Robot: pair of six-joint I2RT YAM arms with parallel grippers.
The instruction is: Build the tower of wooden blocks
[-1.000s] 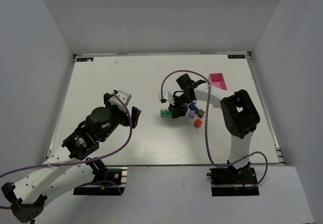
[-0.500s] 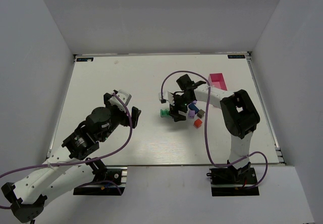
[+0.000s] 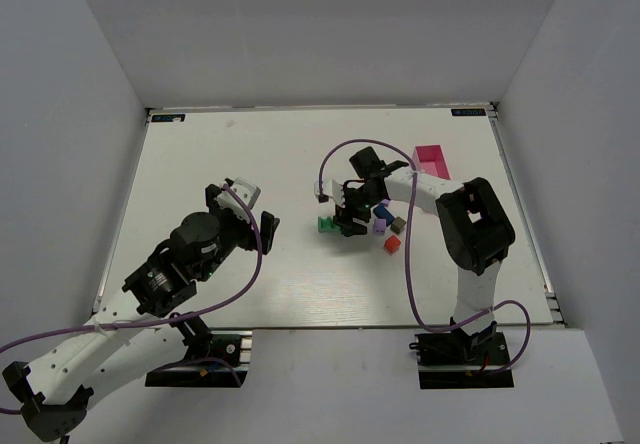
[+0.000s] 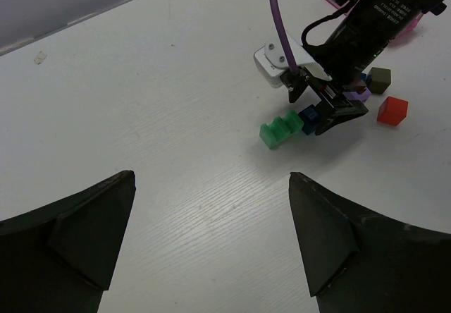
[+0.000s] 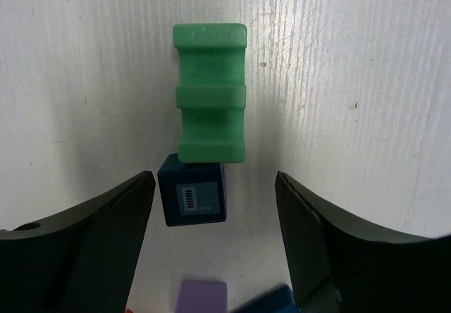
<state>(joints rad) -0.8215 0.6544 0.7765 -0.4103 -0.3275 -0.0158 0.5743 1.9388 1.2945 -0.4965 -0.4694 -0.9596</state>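
Between right fingers (image 5: 91,242): blue cube (image 5: 192,199), ungripped; I read them wide open.
Green block (image 5: 210,93): abuts cube ahead, long axis pointing away.
Left fingers (image 4: 63,249): open, empty, farther.

Robotics lab test cell: my left arm (image 3: 190,249) and right arm (image 3: 470,226) stand bolted on black base plates (image 3: 465,354) at the near edge of a white, wood-grained surface (image 3: 250,154). Plain pale-grey walls (image 3: 320,34) box it in at the back and on both sides. Purple cables (image 4: 273,3) loop loose from the arms, and small printed labels (image 3: 168,118) mark the surface's far corners. Small painted blocks (image 3: 391,245) and a pink box (image 3: 431,156) lie on it like test props under the fixed overhead camera.
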